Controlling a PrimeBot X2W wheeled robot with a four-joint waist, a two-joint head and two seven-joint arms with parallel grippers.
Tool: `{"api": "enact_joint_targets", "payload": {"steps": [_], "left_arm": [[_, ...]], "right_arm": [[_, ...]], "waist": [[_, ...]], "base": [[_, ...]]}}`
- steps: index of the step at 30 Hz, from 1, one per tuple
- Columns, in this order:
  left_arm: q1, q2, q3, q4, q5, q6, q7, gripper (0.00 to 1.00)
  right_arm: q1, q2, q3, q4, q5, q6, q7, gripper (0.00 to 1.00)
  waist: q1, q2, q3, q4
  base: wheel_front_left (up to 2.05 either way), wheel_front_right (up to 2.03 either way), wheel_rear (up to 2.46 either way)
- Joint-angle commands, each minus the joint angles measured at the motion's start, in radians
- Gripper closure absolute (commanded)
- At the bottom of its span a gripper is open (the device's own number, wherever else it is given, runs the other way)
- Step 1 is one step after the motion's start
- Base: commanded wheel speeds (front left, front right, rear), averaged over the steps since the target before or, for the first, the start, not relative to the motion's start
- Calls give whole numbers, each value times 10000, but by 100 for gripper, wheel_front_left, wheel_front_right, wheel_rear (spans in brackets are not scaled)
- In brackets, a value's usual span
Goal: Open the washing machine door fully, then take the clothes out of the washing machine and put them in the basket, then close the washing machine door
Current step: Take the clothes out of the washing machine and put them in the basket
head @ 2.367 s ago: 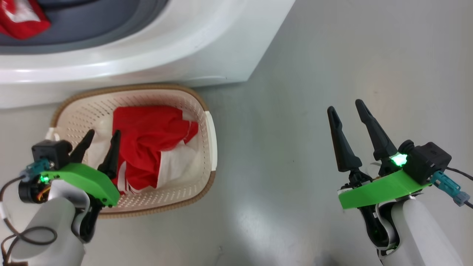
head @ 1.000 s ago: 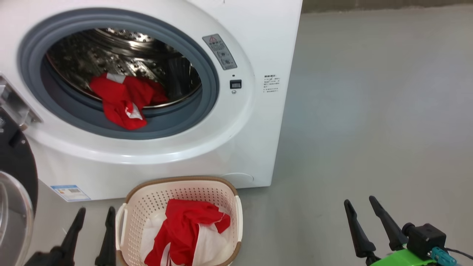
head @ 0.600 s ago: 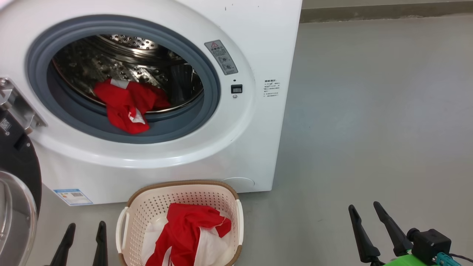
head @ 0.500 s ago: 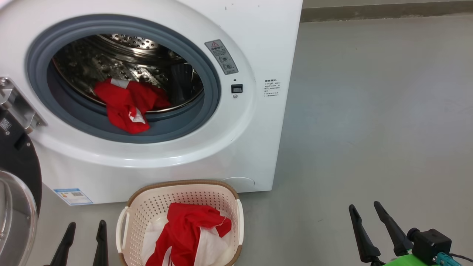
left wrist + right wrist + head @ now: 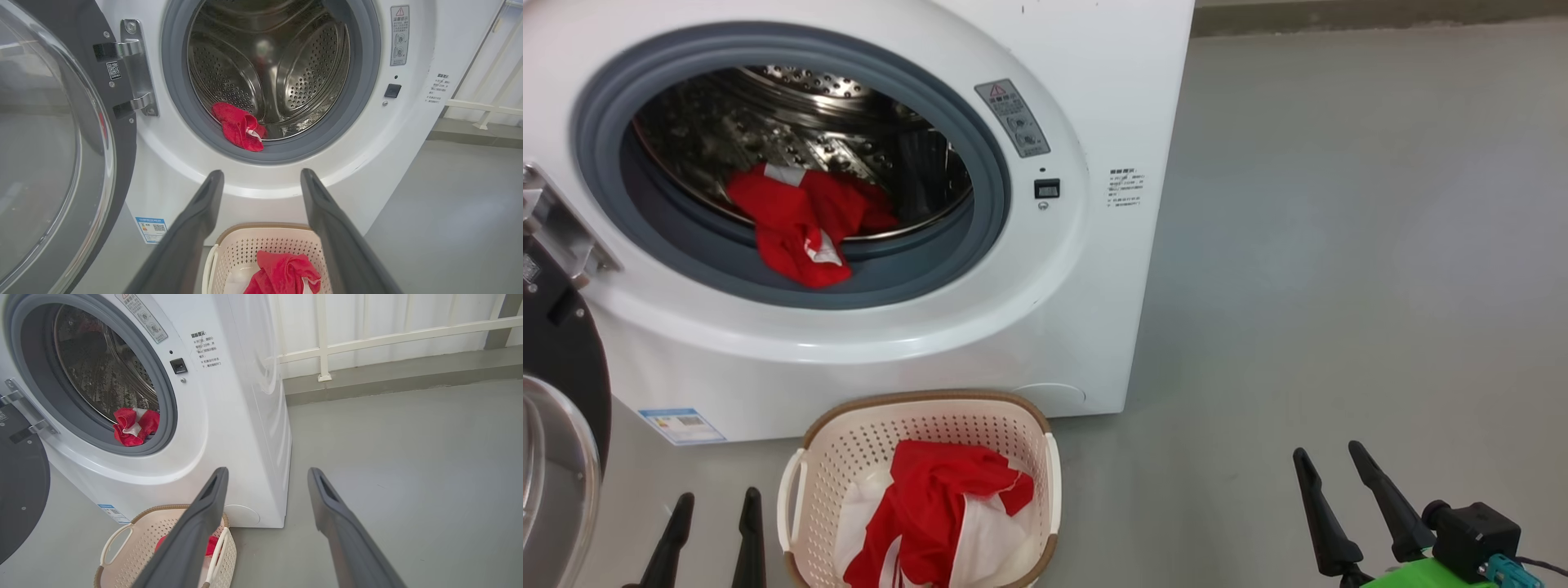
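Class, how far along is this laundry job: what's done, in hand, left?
Done: the washing machine door stands open, and a red-and-white garment lies in the basket. In hand: nothing; the left end effector and right end effector are open, empty. Left: the red garment in the drum, then shutting the door.

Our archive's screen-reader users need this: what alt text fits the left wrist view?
A white front-loading washing machine, its round black-rimmed glass door swung open at left, has one red garment at the lip of its steel drum. Below, between the dark fingers of the open left tool, a cream perforated basket holds another red garment.
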Motion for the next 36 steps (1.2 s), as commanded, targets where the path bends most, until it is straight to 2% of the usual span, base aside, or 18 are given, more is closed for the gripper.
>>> {"api": "enact_joint_targets", "payload": {"steps": [1,11,20,31,36], "left_arm": [[-418,63,366,-102,56,-56,-51,0],[-2539,772,-261,1455,549,-56,-51,0],[-5514,1500,-1125,4092,1558,-30,-51,0],[-9265,1799,-1821,7484,2181,93,392,0],[-10308,1910,-1994,8492,2330,181,515,0]], "right_arm": [[-311,-83,189,-227,-15,63,-65,0],[-1119,236,306,-312,-178,63,-65,0],[-1702,342,400,-450,-270,63,-65,0],[-2227,354,666,-567,119,63,-65,0],[-2389,354,719,-591,192,63,-65,0]], "waist": [[0,0,109,-5],[0,0,1285,-116],[0,0,2279,-339],[0,0,3161,-660],[0,0,3416,-787]], "base": [[0,0,0],[0,0,0],[0,0,0],[0,0,0],[0,0,0]]}}
